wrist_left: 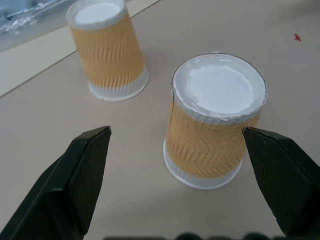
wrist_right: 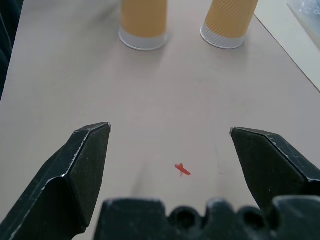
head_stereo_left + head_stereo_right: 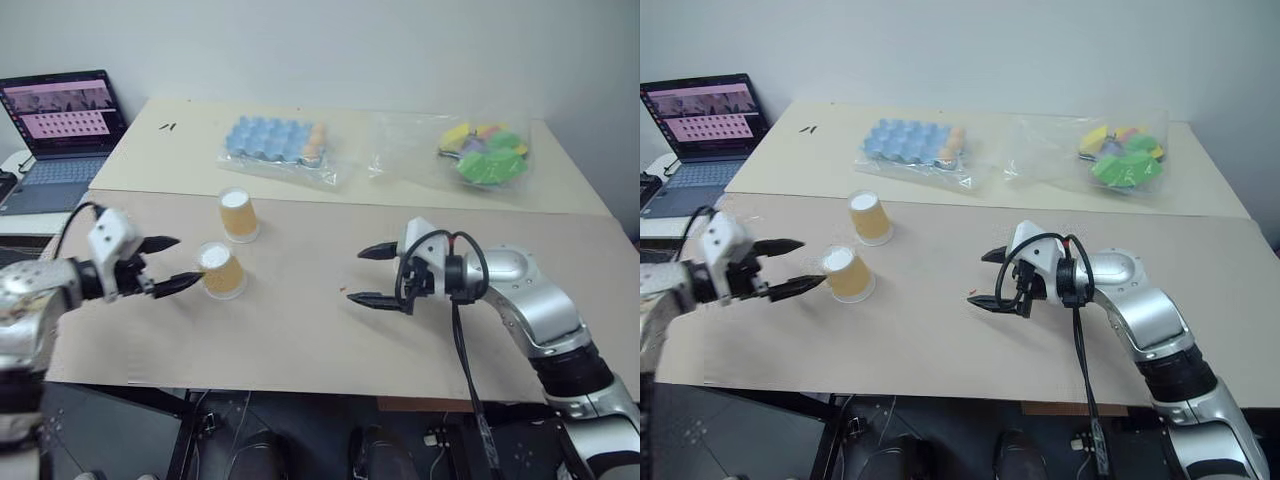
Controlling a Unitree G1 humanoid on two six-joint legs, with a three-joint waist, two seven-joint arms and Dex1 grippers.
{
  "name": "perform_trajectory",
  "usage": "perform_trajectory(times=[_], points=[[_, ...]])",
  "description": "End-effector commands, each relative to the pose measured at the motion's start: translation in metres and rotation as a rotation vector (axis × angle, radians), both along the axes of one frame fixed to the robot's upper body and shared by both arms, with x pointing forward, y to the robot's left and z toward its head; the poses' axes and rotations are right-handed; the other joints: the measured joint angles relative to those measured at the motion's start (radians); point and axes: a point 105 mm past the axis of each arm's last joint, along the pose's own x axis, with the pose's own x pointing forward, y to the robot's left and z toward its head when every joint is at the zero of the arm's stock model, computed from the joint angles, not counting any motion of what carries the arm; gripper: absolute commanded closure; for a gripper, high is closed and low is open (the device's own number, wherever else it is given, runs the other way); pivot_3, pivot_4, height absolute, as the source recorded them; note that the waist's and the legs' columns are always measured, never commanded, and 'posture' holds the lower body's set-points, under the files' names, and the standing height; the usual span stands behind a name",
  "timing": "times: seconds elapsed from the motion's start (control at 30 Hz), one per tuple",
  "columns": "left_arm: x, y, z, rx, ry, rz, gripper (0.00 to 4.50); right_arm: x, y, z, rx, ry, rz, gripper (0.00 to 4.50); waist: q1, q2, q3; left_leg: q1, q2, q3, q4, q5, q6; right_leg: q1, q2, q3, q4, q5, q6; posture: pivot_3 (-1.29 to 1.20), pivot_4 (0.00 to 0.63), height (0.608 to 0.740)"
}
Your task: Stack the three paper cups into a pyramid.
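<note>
Paper cups, two of them in view, are standing upside down on the tan desk [image 3: 300, 330], white bases facing up. The nearer cup [image 3: 221, 270] is sitting just beside the farther cup [image 3: 238, 214], the two apart and not touching. Both are showing yellow-orange ribbed sides.

The left tool [image 3: 170, 264] is reaching in level from the robot's left with its two black fingers spread wide, released and grasping nothing. In the left wrist view the nearer cup is standing between the fingertips [image 1: 87, 150], one tip just beside the cup's side.

The right tool [image 3: 373, 274] is hovering over the middle of the desk, well apart from the cups, pointing toward them, fingers also spread and holding nothing. A small red mark [image 2: 182, 170] is lying on the desk between its fingers.

Toward the back, a light-blue tray [image 3: 270, 140] in plastic wrap and a clear bag of colourful pieces [image 3: 485, 155] are lying. A laptop [image 3: 62, 125] is sitting open at the far left.
</note>
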Motion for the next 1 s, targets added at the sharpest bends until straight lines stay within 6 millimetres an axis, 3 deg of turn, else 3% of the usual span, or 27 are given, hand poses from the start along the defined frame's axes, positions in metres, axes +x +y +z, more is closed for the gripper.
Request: perform_trajectory(times=[0.03, 0.17, 0.63, 0.83, 1.0], points=[[0.005, -0.015, -0.002, 0.027, 0.003, -0.092, 0.01, -0.002, -0.004, 0.019, 0.027, -0.073, -0.022, 0.00, -0.007, 0.000, 0.000, -0.001, 0.000, 0.000, 0.000, 0.000, 0.000, -0.001, 0.000, 0.000, 0.000, 0.000, 0.000, 0.00, 0.150, 0.735], [0.010, -0.027, -0.005, 0.023, 0.016, -0.152, 0.01, -0.002, -0.007, 0.020, 0.026, -0.078, -0.048, 0.00, -0.016, 0.000, 0.000, -0.002, 0.001, 0.000, 0.001, 0.000, 0.000, -0.001, 0.001, -0.001, 0.001, 0.000, 0.000, 0.00, 0.150, 0.735], [0.025, -0.035, 0.001, -0.021, -0.021, -0.156, 0.01, -0.001, -0.009, 0.018, 0.021, -0.083, -0.082, 0.00, -0.011, 0.000, 0.000, -0.002, 0.002, -0.008, 0.006, 0.000, 0.000, 0.000, 0.001, 0.000, 0.000, 0.000, 0.001, 0.00, 0.150, 0.735], [0.024, -0.037, -0.001, -0.017, -0.013, -0.159, 1.76, 0.001, -0.010, 0.020, 0.024, -0.089, -0.088, 0.00, -0.011, 0.000, 0.000, -0.002, 0.002, -0.008, 0.006, 0.000, 0.000, 0.000, 0.001, 0.000, 0.001, 0.000, 0.001, 0.00, 0.150, 0.735], [0.025, -0.045, 0.003, -0.021, -0.029, -0.181, 1.76, 0.004, -0.011, 0.022, 0.026, -0.094, -0.098, 0.00, -0.011, 0.000, 0.000, -0.002, 0.002, -0.008, 0.007, 0.000, 0.000, 0.000, 0.001, 0.000, 0.001, 0.000, 0.001, 0.00, 0.150, 0.735]])
